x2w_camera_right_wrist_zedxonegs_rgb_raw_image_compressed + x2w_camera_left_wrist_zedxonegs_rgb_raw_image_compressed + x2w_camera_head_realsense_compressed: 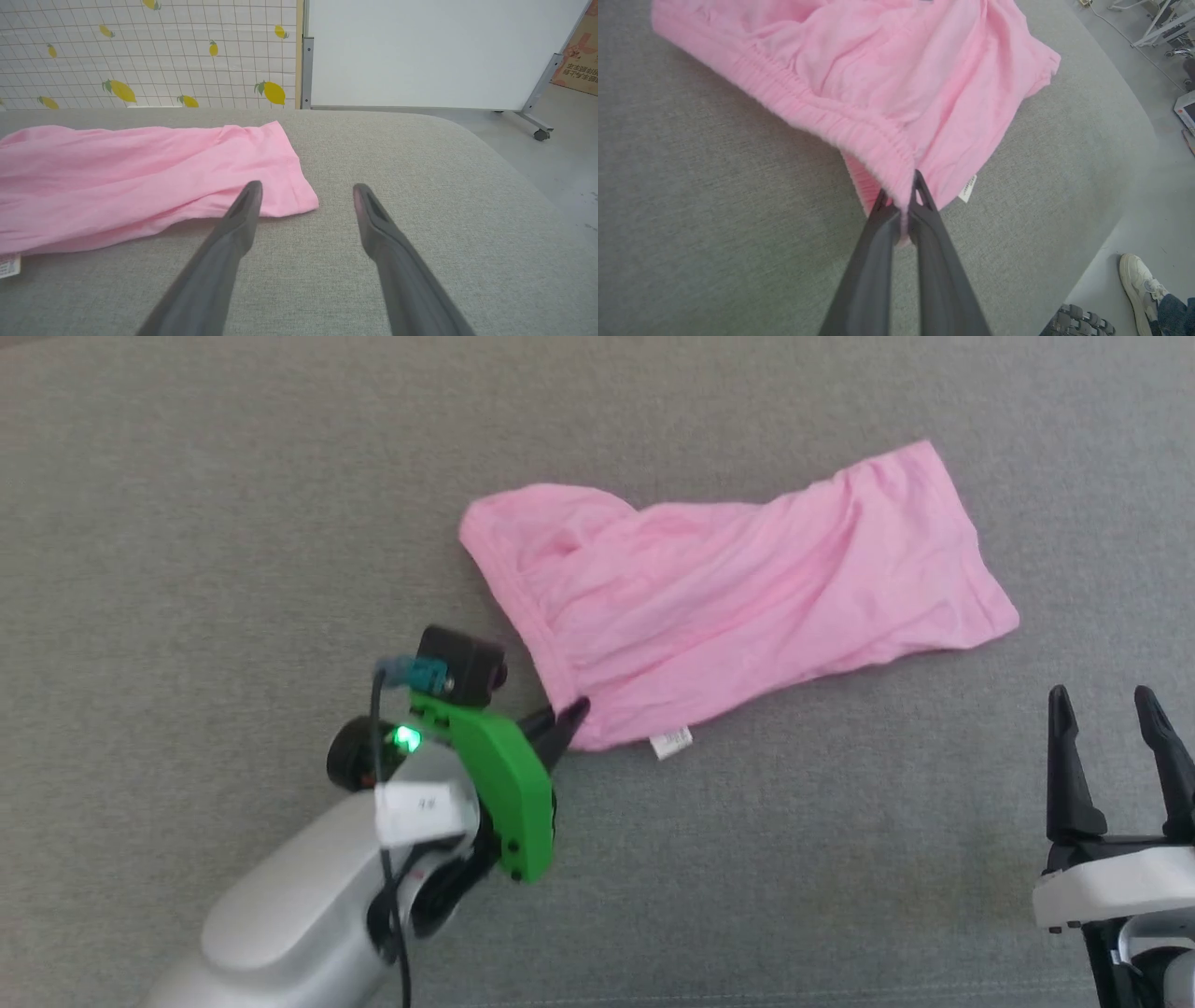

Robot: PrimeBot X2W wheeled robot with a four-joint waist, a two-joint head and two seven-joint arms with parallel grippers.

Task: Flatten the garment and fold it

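Left tool (900, 186) pinches garment (878, 70); wrist view adds person's shoe (1136, 280).

Left wrist view: the pink shorts (878, 70) run off at 12 o'clock; their white tag (967, 188) bears print too small to read; a person's trouser leg (1176, 312) is cut at 5 o'clock. Right wrist view: the shorts leave at 9 o'clock, the tag at 8.

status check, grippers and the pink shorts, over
Left gripper shut on waistband corner of the shorts. Right gripper open, apart from the cloth. Shorts rumpled, not yet folded. Nothing blocking.
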